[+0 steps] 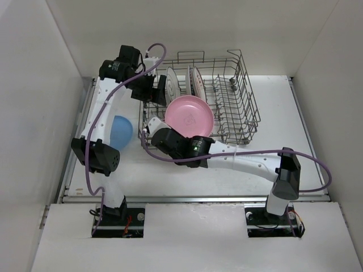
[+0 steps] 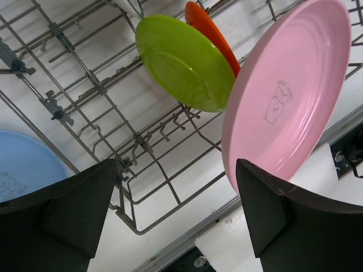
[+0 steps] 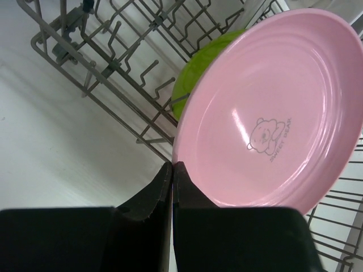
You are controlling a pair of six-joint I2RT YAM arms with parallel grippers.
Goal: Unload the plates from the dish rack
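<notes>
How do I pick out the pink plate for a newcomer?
Find the large grey wire dish rack at the table's far side. Over its near side, the right gripper's fingers pinch a round glossy pink plate. Unlike the round lime green plate nearby, it's pink with a bear print.

White table boxed in by plain white walls on three sides; lighting even, shadows soft.

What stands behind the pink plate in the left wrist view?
A lime green plate stands behind the pink plate, in the dish rack. Behind it, an orange plate shows only one edge; the green one covers the rest.
</notes>
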